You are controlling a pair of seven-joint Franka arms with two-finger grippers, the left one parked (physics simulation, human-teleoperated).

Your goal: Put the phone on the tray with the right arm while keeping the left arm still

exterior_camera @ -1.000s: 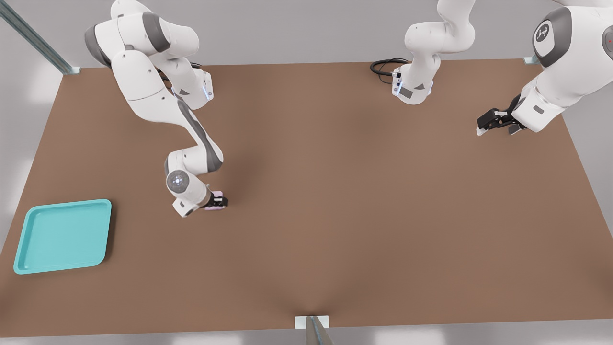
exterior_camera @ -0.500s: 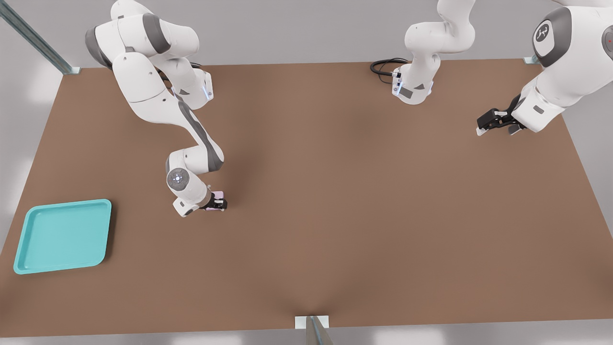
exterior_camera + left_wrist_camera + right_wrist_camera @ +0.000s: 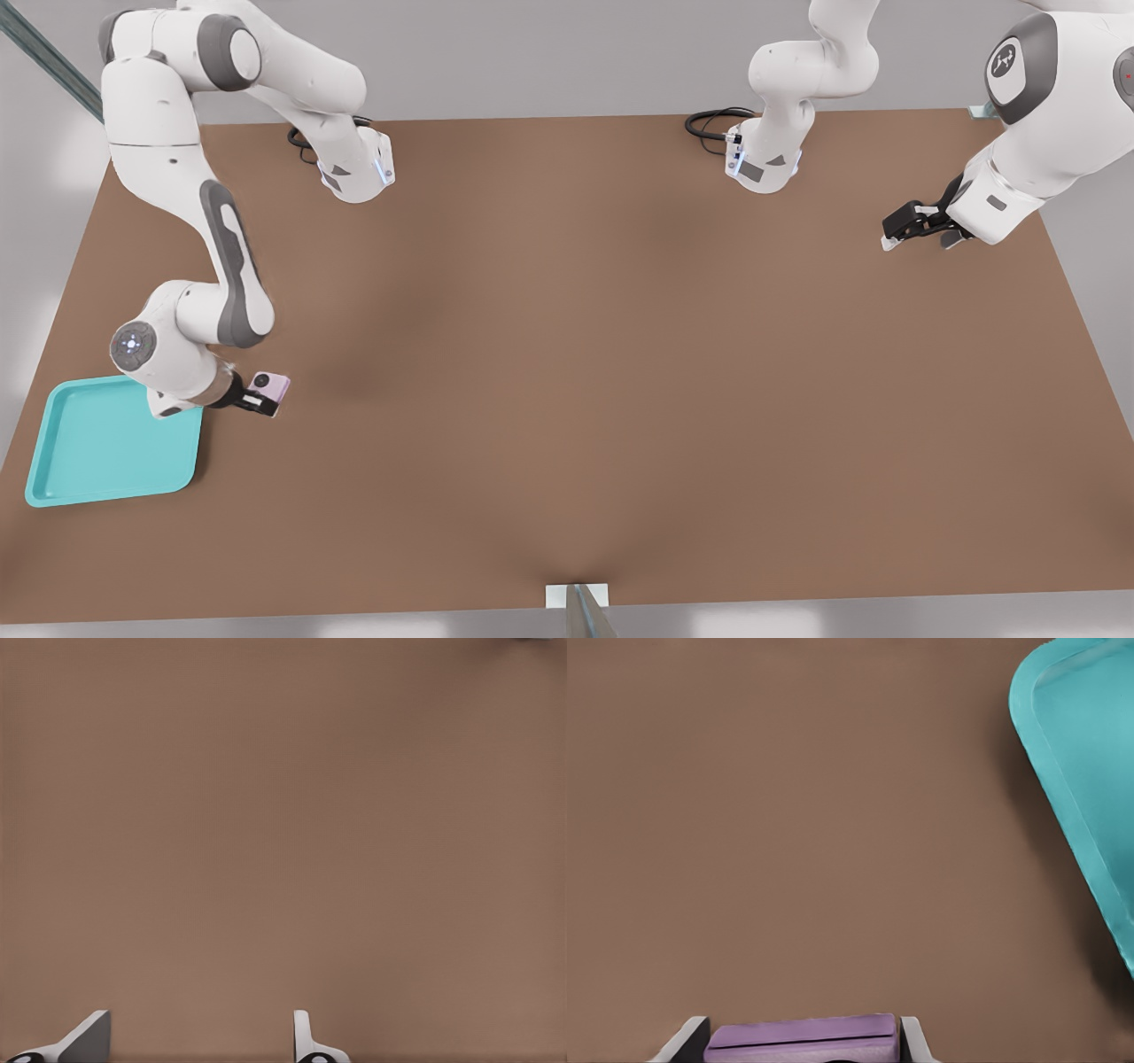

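Right wrist view puts the phone [image 3: 802,1038] nearest of all, a lilac slab seen edge-on and clamped between the two fingers [image 3: 680,1038] of the gripper [image 3: 799,1041], which press against its opposite ends with no gap showing. Beyond the jaws lies bare brown table [image 3: 788,815], and farther out, off to one side of them, the rounded corner and raised rim of the tray [image 3: 1063,771] come into sight, well clear of the phone. From the front view, the gripper [image 3: 257,400] hangs above the table with the phone [image 3: 269,387] held in its jaws, one round black lens facing the camera. The phone is not over the tray: it sits just past the tray's edge [image 3: 190,425], toward the front view's right, while the wrist behind the jaws, with its glowing dotted cap, overlaps the tray's upper corner. The right arm [image 3: 221,266] rises from there to its base at the far edge of the table [image 3: 620,354]. Farther still from the jaws, at the front view's right, the left arm [image 3: 1019,133] hangs over the table's far corner, well apart from the phone and tray.
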